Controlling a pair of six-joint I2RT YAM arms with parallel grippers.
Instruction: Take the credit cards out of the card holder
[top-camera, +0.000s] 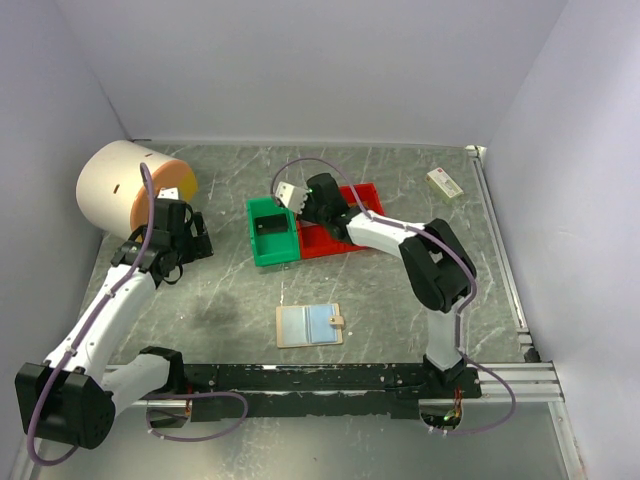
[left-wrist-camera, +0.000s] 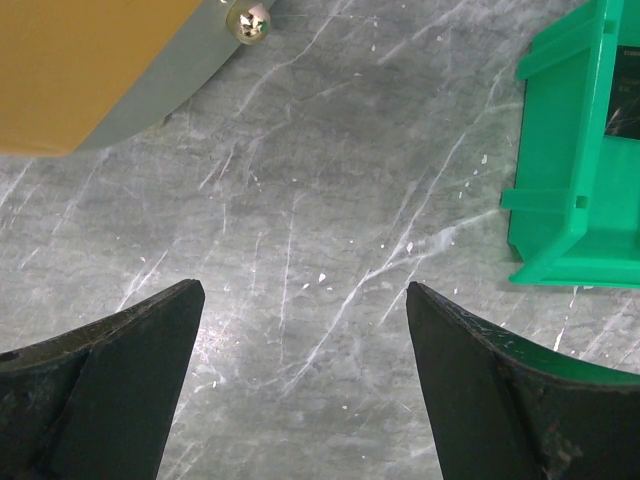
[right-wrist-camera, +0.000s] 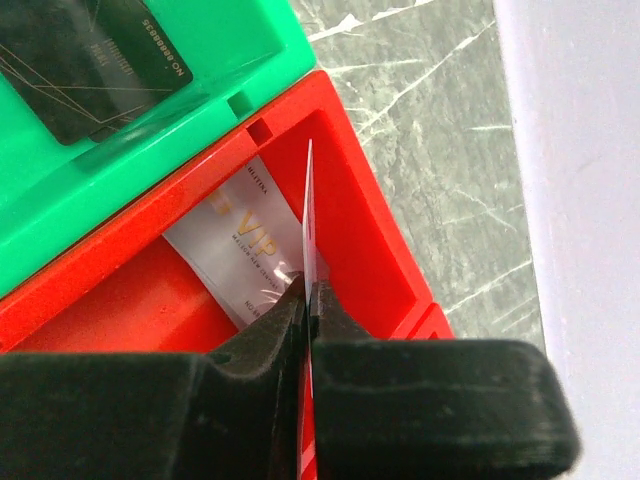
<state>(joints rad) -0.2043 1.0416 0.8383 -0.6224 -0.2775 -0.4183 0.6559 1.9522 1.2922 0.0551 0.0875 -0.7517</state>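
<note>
The card holder (top-camera: 309, 325) lies open and flat on the table near the front, tan with pale blue-grey pockets and a small tab on its right. My right gripper (right-wrist-camera: 310, 290) is shut on a thin card (right-wrist-camera: 308, 215) seen edge-on, held above the red bin (right-wrist-camera: 385, 250). In the top view this gripper (top-camera: 304, 201) and its pale card (top-camera: 290, 193) are over the far ends of the bins. A silver-grey VIP card (right-wrist-camera: 235, 245) lies in the red bin. A dark card (right-wrist-camera: 90, 55) lies in the green bin (top-camera: 272, 232). My left gripper (left-wrist-camera: 300, 295) is open and empty over bare table, left of the green bin (left-wrist-camera: 580, 150).
A large cream and yellow cylinder (top-camera: 125, 185) stands at the back left, close to my left gripper (top-camera: 185, 245). A small cream-white box (top-camera: 444, 182) lies at the back right. The red bin (top-camera: 345, 225) touches the green bin's right side.
</note>
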